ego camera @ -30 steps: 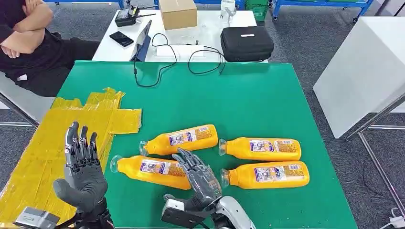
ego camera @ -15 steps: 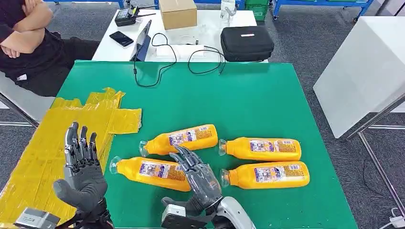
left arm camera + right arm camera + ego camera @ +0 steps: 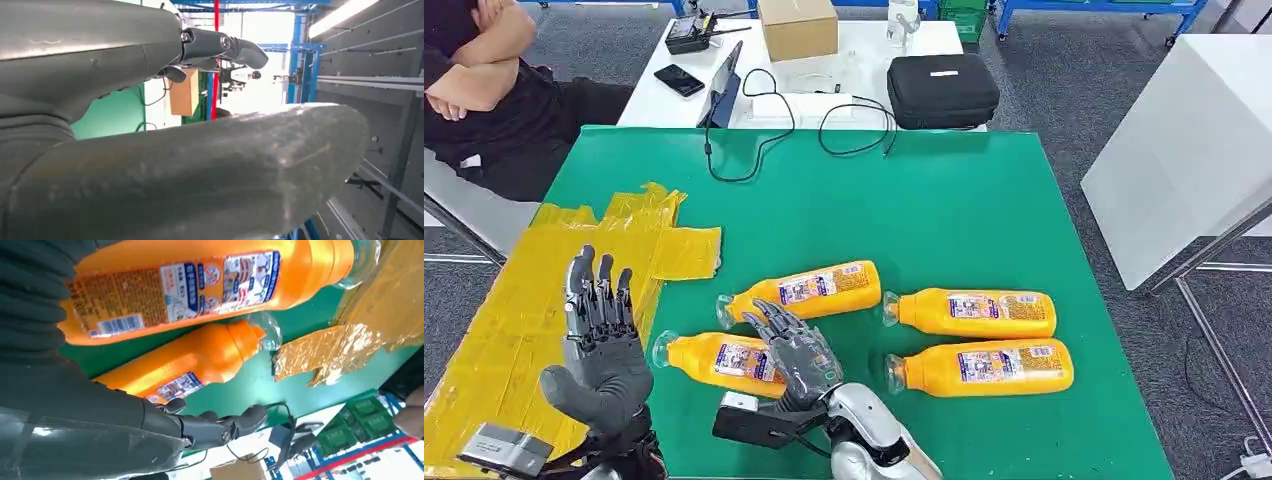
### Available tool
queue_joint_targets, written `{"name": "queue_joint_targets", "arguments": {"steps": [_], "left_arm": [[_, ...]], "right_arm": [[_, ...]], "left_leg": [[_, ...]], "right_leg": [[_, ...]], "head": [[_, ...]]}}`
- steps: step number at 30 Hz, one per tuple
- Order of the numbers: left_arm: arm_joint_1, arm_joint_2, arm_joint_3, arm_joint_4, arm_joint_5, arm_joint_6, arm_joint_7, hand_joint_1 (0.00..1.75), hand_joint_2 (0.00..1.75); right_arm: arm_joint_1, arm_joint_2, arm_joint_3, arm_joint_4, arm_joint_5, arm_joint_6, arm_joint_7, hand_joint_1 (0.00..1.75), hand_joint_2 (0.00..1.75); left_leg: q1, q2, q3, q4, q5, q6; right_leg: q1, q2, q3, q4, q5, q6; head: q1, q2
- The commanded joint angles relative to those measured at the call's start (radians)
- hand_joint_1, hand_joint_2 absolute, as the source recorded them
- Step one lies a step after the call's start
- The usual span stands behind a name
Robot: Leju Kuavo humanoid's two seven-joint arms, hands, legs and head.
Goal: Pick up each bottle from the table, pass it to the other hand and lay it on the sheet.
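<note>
Here, closest to you, the right hand (image 3: 796, 358) hovers over the near-left bottle (image 3: 714, 360) with fingers spread and nothing in its grasp, while the left hand (image 3: 602, 350) stands palm-up above the yellow sheet (image 3: 514, 320), fingers straight, apart and empty. Just beyond lies the second bottle (image 3: 804, 291) (tilted, cap toward the sheet); you see both in the right wrist view too. To the right, two more bottles (image 3: 972, 312) and (image 3: 982, 367) lie side by side on the green table (image 3: 904, 200). Farther off, a black case (image 3: 942, 90) and a cardboard box (image 3: 797, 27) sit on a white table (image 3: 649, 100).
</note>
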Motion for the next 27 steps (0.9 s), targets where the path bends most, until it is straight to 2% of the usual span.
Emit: {"name": "queue_joint_targets", "arguments": {"steps": [1,9,15,16,20,25,26,27], "left_arm": [[-0.028,0.007,0.007,0.059,0.004,-0.005,0.007,0.0,0.0],[-0.032,0.006,0.018,0.066,0.007,-0.014,0.006,0.0,0.0],[-0.035,0.005,0.017,0.065,0.007,-0.021,0.007,0.0,0.0],[-0.029,0.009,0.022,0.055,0.008,-0.022,0.008,0.0,0.0],[0.001,-0.003,0.045,0.016,0.009,-0.029,0.02,0.0,0.0],[0.008,-0.006,0.045,0.003,0.007,-0.031,0.034,0.0,0.0],[0.009,-0.006,0.045,0.004,0.008,-0.03,0.035,0.0,0.0],[0.007,-0.006,0.046,0.003,0.009,-0.031,0.037,0.0,0.0]], "right_arm": [[-0.071,0.012,0.038,0.153,-0.001,0.008,0.009,0.0,1.75],[-0.144,0.06,0.087,0.329,-0.004,0.025,0.035,0.0,1.75],[-0.177,0.074,0.099,0.39,-0.001,0.034,0.053,0.0,1.75],[-0.201,0.074,0.147,0.457,0.041,0.151,0.122,0.0,1.75],[-0.211,0.076,0.214,0.566,0.107,0.12,0.192,0.0,1.75],[-0.215,0.068,0.25,0.597,0.156,0.162,0.26,0.0,1.75],[-0.214,0.066,0.25,0.6,0.156,0.164,0.259,0.16,1.75],[-0.215,0.06,0.255,0.608,0.159,0.182,0.259,1.69,1.75]], "left_leg": [[0.0,0.001,0.003,-0.001,-0.001,-0.002],[0.0,0.001,0.002,-0.001,0.0,-0.002],[0.0,0.001,0.001,-0.001,0.0,-0.001],[0.0,0.001,0.002,-0.001,-0.001,-0.002],[0.001,0.002,0.003,-0.002,-0.001,-0.002],[0.001,0.0,0.005,-0.002,-0.001,-0.002],[0.0,-0.001,0.005,-0.002,0.0,-0.001],[0.001,-0.001,0.007,-0.002,0.0,-0.002]], "right_leg": [[0.0,-0.001,0.003,-0.001,-0.001,0.0],[0.0,0.0,0.002,-0.001,0.0,0.0],[0.0,-0.001,0.002,-0.001,0.0,0.0],[0.0,-0.001,0.003,-0.001,-0.001,0.0],[0.0,0.0,0.004,-0.002,0.0,0.0],[0.001,-0.003,0.005,-0.003,-0.001,0.0],[0.0,-0.003,0.005,-0.002,0.0,0.0],[0.001,-0.003,0.006,-0.003,0.0,0.0]], "head": [[0.0,0.0],[0.0,0.0],[0.0,0.0],[0.0,0.0],[0.0,0.0],[0.0,0.0],[0.0,0.0],[0.0,0.0]]}}
